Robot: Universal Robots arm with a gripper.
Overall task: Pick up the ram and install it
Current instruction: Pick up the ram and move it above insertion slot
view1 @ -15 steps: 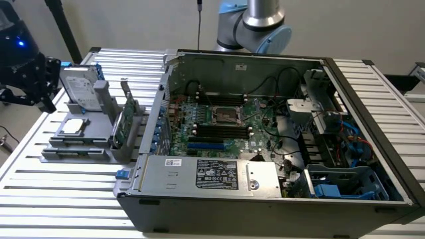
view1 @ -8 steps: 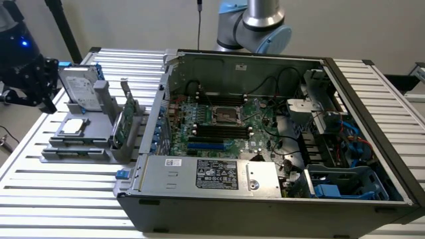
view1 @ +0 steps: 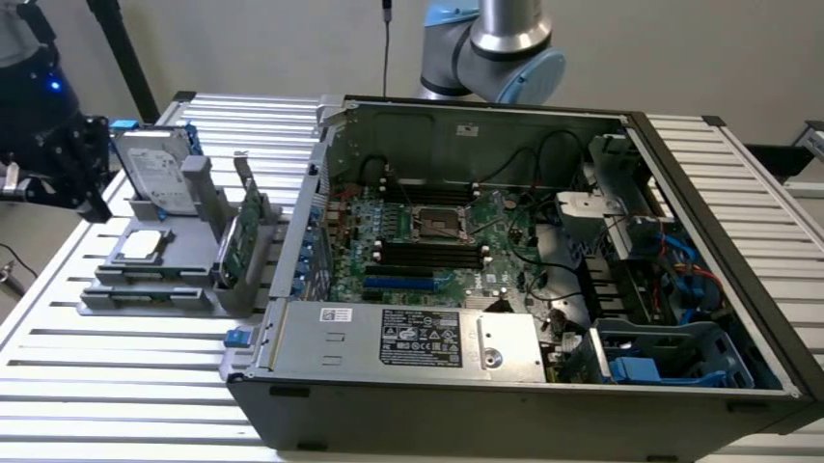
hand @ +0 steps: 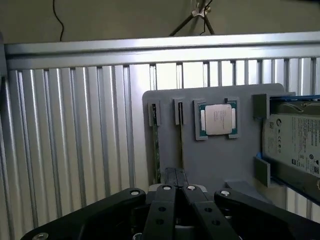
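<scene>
The ram [hand: 156,150] is a thin green stick seen edge-on, standing in a slot of the grey holder [hand: 215,165]. A second thin strip [hand: 181,142] stands in the slot beside it. My gripper [hand: 176,176] hovers above the holder with its black fingers [hand: 169,192] pressed together and nothing between them. In the exterior view the gripper [view1: 85,198] hangs at the left, beside the holder [view1: 174,256]. The black motherboard slots [view1: 425,256] lie inside the open computer case [view1: 515,386].
The holder also carries a CPU [hand: 218,119], a silver hard drive in a blue frame [hand: 295,140] and a taller green expansion card [view1: 251,231]. Everything stands on a slatted aluminium table [view1: 116,376]. The case's power supply [view1: 412,338] is on its near side, its cables mostly in the middle and on the right.
</scene>
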